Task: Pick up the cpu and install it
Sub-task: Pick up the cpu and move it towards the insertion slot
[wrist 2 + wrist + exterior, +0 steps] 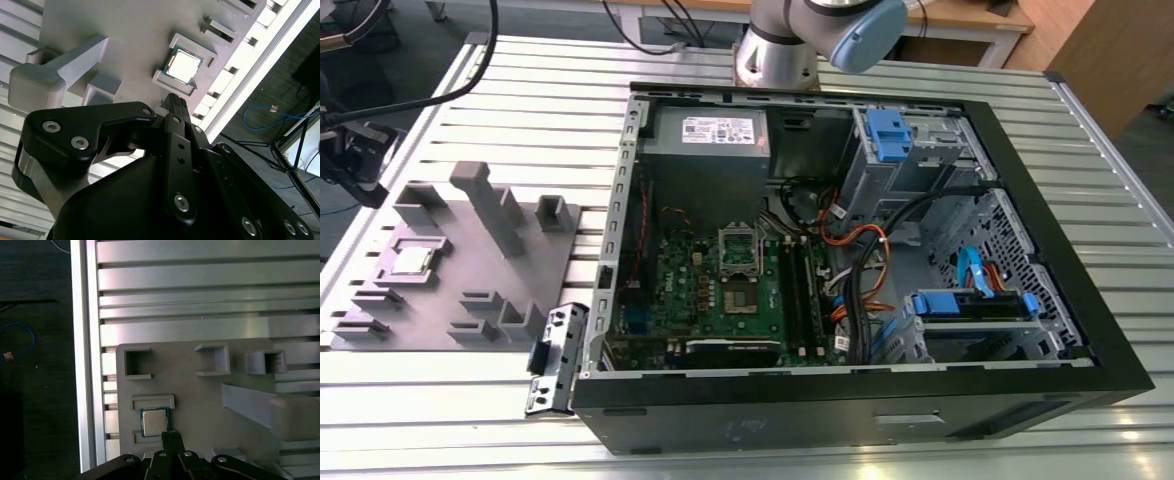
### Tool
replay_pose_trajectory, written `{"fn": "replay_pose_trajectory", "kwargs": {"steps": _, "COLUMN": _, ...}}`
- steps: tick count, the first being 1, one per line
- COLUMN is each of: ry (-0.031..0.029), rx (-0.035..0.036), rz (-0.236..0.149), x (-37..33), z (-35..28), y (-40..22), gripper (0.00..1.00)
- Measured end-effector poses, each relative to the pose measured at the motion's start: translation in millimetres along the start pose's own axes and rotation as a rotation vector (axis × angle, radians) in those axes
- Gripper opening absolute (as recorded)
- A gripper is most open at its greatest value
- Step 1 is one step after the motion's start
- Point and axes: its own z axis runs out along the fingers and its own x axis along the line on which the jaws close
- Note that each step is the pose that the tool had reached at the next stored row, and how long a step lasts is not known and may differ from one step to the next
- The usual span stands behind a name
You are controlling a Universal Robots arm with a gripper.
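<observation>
A slatted aluminium table (480, 420) was seen carrying an open computer case (854, 410), with a grey fixture plate (467, 272) laid at the case's nine o'clock in the exterior view. Inside the case the motherboard (707, 290) was exposed, its socket (738, 247) set toward the board's twelve o'clock end. The gripper (170, 436) was held over the plate, its fingers drawn together with nothing between them. The cpu (153, 422) was lodged flat in a shallow pocket of the plate, framed by two raised brackets. The fingertips were poised just beside one corner and, judged from the second wrist view, apart from it.

Trouble could be expected from those closed fingers: were they lowered as they stood, the chip's metal lid would be pressed rather than straddled. Little free edge was judged to be left by the brackets, so the chip could be tipped or caught on the pocket wall by an off-centre grip. The socket lay well apart, close to a bundle of cables (861, 245), and a skewed chip could be set down crookedly there.

The case, board and socket were shown by the exterior view. The chip's green rim and its pocket were made plain in both wrist views, where a blue cable (270, 112) on the dark floor was also caught.
</observation>
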Motion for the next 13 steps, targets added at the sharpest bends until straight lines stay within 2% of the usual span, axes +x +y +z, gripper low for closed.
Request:
{"fn": "replay_pose_trajectory", "kwargs": {"steps": 6, "ry": 0.0001, "rx": 0.0005, "rz": 0.0, "x": 7.1, "z": 5.2, "y": -1.1, "gripper": 0.11}}
{"fn": "replay_pose_trajectory", "kwargs": {"steps": 13, "ry": 0.0001, "rx": 0.0006, "rz": 0.0, "x": 8.2, "z": 17.4, "y": -6.3, "gripper": 0.11}}
